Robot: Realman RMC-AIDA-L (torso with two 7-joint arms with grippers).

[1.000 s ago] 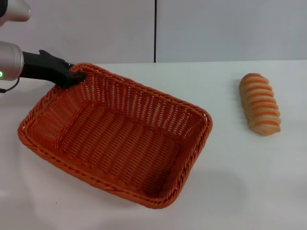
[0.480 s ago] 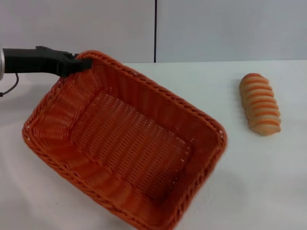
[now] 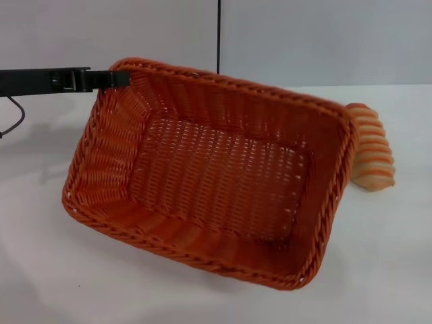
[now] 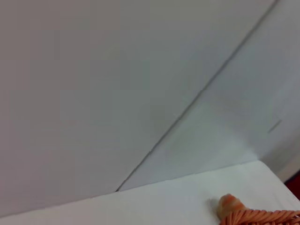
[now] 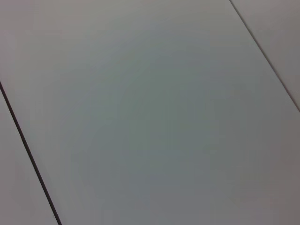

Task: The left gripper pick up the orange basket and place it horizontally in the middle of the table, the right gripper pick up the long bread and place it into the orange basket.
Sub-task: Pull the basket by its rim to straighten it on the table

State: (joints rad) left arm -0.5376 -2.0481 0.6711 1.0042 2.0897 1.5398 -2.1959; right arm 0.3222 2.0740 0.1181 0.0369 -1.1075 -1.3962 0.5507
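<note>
The orange basket [image 3: 216,175] hangs tilted above the white table [image 3: 378,256], its open side turned toward the head camera. My left gripper [image 3: 120,79] is shut on the basket's braided rim at its far left corner, the black arm reaching in from the left. The long bread [image 3: 371,155] lies on the table at the right, its left part hidden behind the basket's raised right end. In the left wrist view a strip of basket rim [image 4: 262,217] and the tip of the long bread [image 4: 229,205] show at the picture's edge. The right gripper is not in any view.
A grey wall with a dark vertical seam [image 3: 219,34] stands behind the table. The right wrist view holds only grey wall panels with a dark seam [image 5: 28,150]. Bare tabletop lies in front of and to the right of the basket.
The left gripper has risen and carried the basket up and to the right. The basket has tipped toward the camera and now covers part of the bread.
</note>
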